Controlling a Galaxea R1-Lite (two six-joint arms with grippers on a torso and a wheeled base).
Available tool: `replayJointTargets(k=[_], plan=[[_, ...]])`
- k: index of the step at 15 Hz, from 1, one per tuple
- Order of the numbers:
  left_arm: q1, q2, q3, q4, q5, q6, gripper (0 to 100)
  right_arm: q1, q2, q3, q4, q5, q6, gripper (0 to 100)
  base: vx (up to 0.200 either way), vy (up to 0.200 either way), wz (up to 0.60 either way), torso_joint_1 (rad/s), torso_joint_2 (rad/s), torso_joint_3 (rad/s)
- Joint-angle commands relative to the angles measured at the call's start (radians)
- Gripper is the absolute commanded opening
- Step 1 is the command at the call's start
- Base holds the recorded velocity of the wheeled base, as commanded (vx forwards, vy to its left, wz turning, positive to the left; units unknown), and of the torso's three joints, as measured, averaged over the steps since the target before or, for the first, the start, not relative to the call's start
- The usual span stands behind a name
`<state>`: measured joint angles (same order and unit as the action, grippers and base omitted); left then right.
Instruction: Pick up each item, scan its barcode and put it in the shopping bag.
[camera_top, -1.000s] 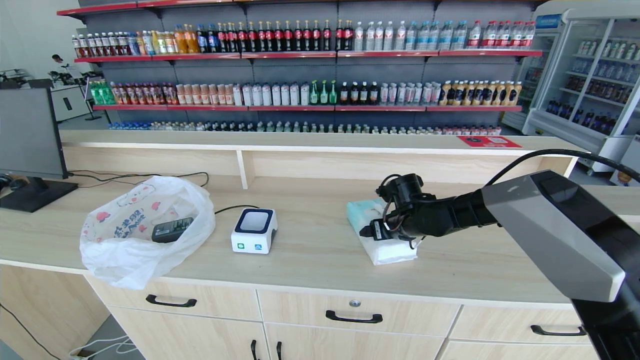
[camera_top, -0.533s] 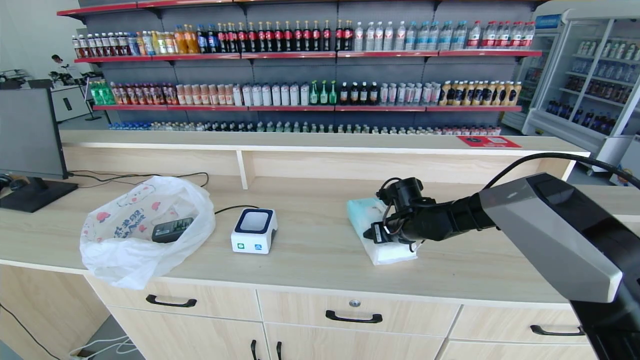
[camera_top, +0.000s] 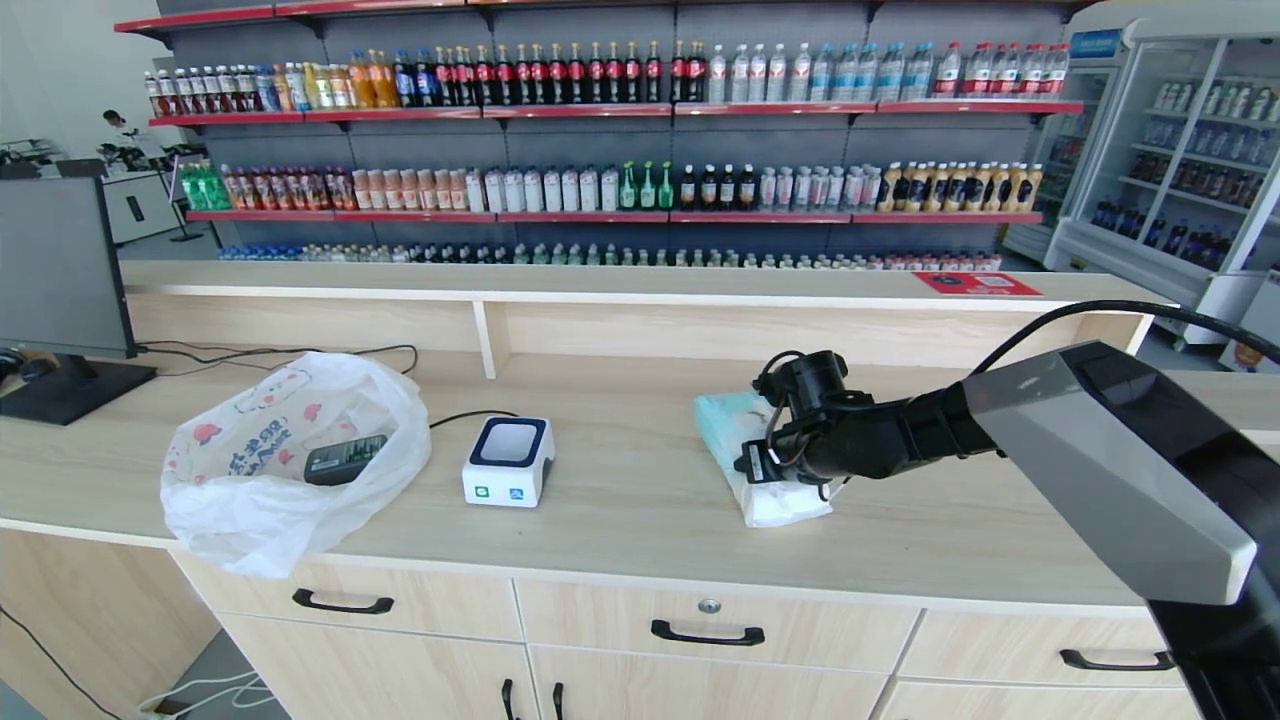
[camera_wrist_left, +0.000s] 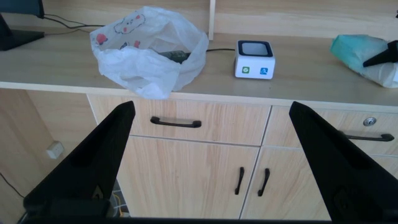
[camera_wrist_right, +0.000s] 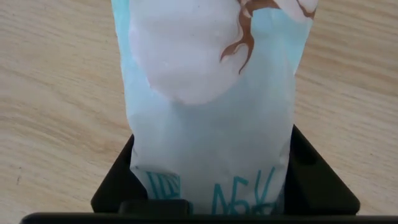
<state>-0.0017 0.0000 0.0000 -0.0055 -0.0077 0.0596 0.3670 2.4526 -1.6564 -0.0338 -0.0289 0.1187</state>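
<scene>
Between the fingers of the right gripper (camera_wrist_right: 211, 142), a tissue pack (camera_wrist_right: 205, 74) is pinched by its sides, close over the tabletop (camera_top: 620, 510). Well to that gripper's left stand the scanner (camera_top: 508, 462) and, farther off, the shopping bag (camera_top: 230, 510). The left gripper (camera_wrist_left: 210, 109) hangs spread wide before the drawers (camera_wrist_left: 186, 134).

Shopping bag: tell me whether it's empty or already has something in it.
Not empty. The shopping bag lies slumped on the counter with its mouth open, and a dark flat item rests inside it.
</scene>
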Motion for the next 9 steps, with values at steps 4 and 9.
replayJointTargets(k=[4, 9], plan=[[0.000, 0.000, 0.000, -0.001, 0.000, -0.001, 100, 0.020, -0.092, 0.010, -0.005, 0.000, 0.001, 0, 0.000, 0.000, 0.00, 0.000, 0.00, 0.000], [0.000, 0.000, 0.000, -0.001, 0.000, -0.004, 100, 0.023, -0.242, 0.225, -0.124, -0.003, 0.009, 0, 0.000, 0.000, 0.00, 0.000, 0.00, 0.000]])
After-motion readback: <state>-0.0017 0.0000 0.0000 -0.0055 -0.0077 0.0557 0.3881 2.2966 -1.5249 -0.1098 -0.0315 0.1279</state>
